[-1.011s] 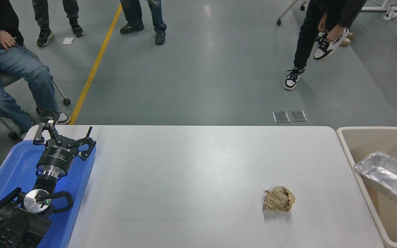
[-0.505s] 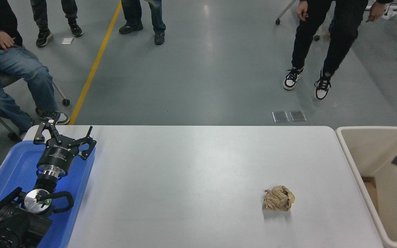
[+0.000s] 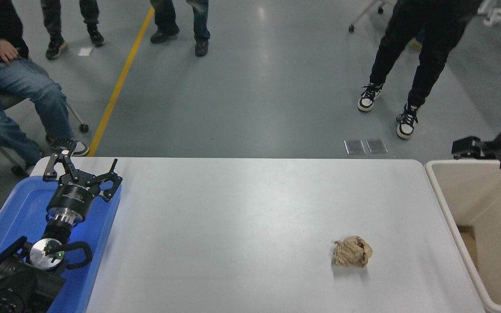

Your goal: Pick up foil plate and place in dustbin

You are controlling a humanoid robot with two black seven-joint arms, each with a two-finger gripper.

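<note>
Head view: the white table (image 3: 250,208) lay bare except for a crumpled brown paper ball (image 3: 352,251) near the right edge. The dustbin (image 3: 444,198) abutted that edge; no foil plate showed inside. The right gripper (image 3: 465,147) hovered above its far rim, finger state indeterminable. The left gripper (image 3: 81,171) rested spread, empty, over the blue tray (image 3: 15,208).

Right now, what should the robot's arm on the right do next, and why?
Probably pull the right gripper back from above the dustbin: no foil plate shows on the table, only a brown paper ball, so the drop looks done.
</note>
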